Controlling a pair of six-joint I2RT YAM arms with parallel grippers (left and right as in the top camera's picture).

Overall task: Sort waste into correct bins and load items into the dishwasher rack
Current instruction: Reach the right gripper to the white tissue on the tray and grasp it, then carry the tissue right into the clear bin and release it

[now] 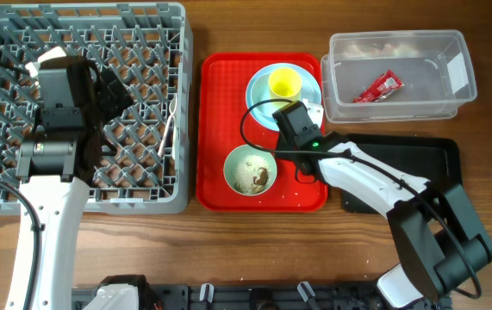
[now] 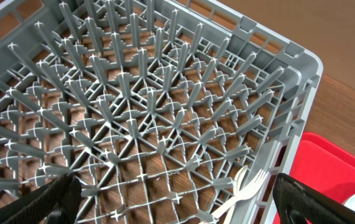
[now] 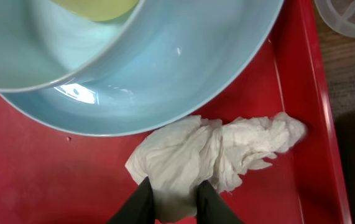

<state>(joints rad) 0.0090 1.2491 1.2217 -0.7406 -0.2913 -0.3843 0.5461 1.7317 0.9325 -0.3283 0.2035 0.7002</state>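
Observation:
The grey dishwasher rack (image 1: 21, 194) fills the left; a white plastic fork (image 2: 247, 185) and spoon (image 1: 173, 120) lie in it near its right wall. My left gripper (image 1: 99, 90) hangs open and empty above the rack pegs (image 2: 177, 208). My right gripper (image 3: 174, 198) is shut on the crumpled white napkin (image 3: 214, 149), which lies on the red tray beside the light blue plate (image 3: 183, 68). The yellow cup (image 1: 284, 83) stands in a light blue bowl on the plate (image 1: 261, 86). The mint-green bowl (image 1: 239, 164) holds food scraps (image 1: 261, 178). The red wrapper (image 1: 378, 87) lies in the clear tub (image 1: 452, 95).
The red serving tray (image 1: 215, 103) sits between the rack and the bins. The shallow black tray (image 1: 426, 159) lies to the right, below the clear tub, partly under my right arm. Bare wooden table runs along the front.

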